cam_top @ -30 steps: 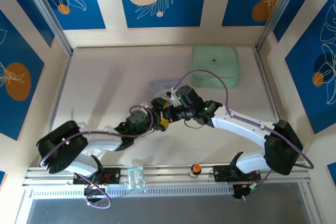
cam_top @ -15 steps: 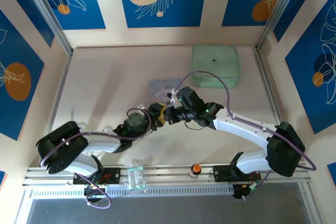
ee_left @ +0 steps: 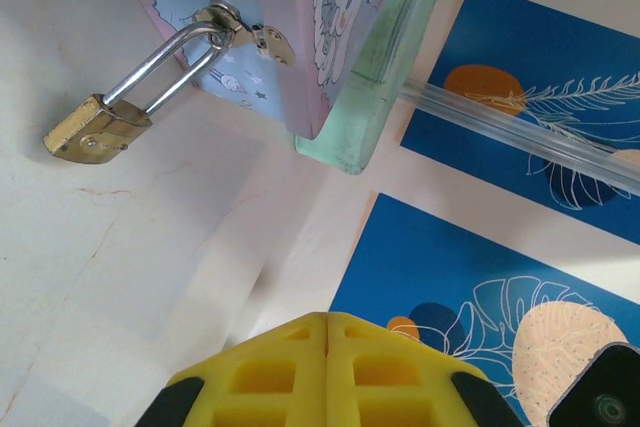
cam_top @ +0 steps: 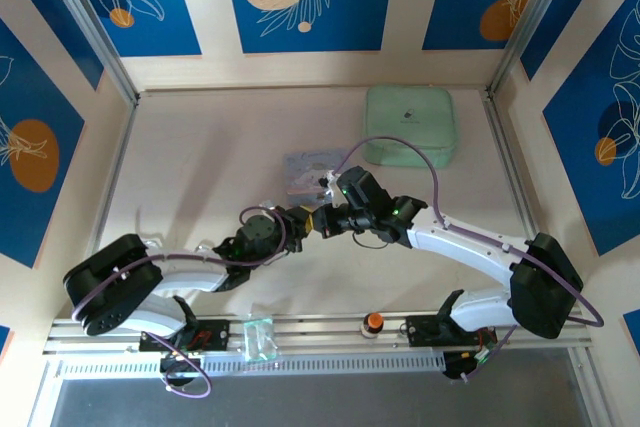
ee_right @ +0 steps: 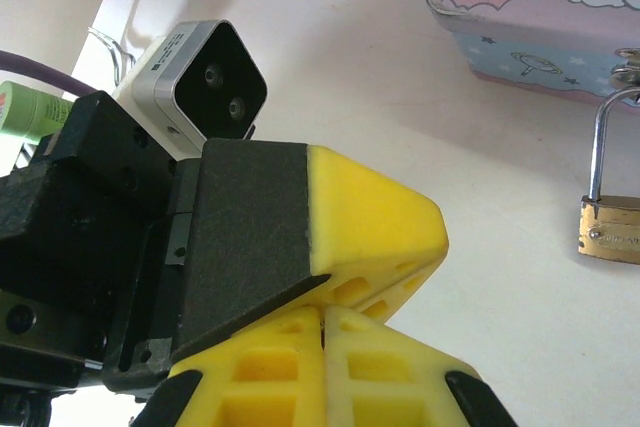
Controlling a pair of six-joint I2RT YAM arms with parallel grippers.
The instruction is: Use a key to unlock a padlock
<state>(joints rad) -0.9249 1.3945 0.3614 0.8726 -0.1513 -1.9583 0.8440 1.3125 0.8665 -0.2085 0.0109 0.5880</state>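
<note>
**Padlock hangs from the tin's hasp; both claws shut close by**

Padlock [ee_left: 97, 130]: brass body lies flat on the counter [cam_top: 200, 167], just beside the near wall of the pastel cartoon tin [ee_left: 300, 17]. Its silver shackle [ee_left: 160, 67] is threaded through the tin's small hasp [ee_left: 245, 35]. Long axis runs from body to hasp, with the body end pointing away from the tin and the shackle end rising towards it. In the right wrist view it reads upright, body low and shackle up to the tin.

Left claw [ee_left: 327, 325]: yellow fingers pressed together along one seam, aimed past the padlock and apart from it. Whether anything is pinched in there, cannot tell.

Right claw [ee_right: 322, 315]: fingers closed tip to tip, no object seen in them. The left claw's yellow finger lies right against them, and the two meet mid-counter on the near side of the tin.

Surface: pale cream counter, matt, faintly creased. Mint-green box [cam_top: 408, 125] at the far right. Orange-topped knob [cam_top: 373, 322] on the near metal rail [cam_top: 320, 329].

Room: cream walls [cam_top: 405, 7] on three sides, set with blue panels bearing white leaf drawings and orange or cream discs
</note>
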